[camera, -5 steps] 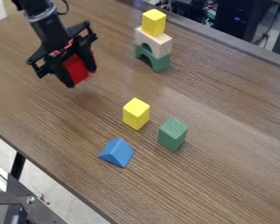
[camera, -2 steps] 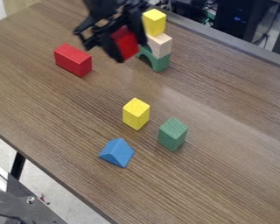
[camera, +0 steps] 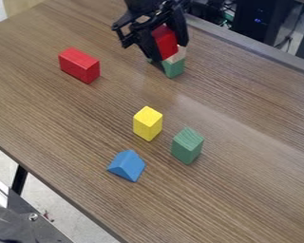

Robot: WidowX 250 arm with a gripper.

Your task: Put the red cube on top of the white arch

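Red wooden cube (camera: 165,42): I have it pinched between the jaws of the black two-finger gripper (camera: 170,51), at the upper middle of my view. The cube is tilted and overlaps the white wooden arch (camera: 178,54), part of which shows just below it. I cannot tell from this angle whether the two touch. Beneath the arch I see a green wooden piece (camera: 174,68) standing on the brown wood-grain surface (camera: 237,180). The upper part of the stack is hidden from me behind the cube and the gripper.

To the left of the stack, apart from it, lies a red rectangular wooden block (camera: 79,65). Nearer to me, around the middle, a yellow wooden block (camera: 147,124) stands upright. Just beside it, to the lower right, is an upright green wooden block (camera: 187,146), and to the left of that one I see a blue triangular wooden block (camera: 127,165). These three are apart from one another.
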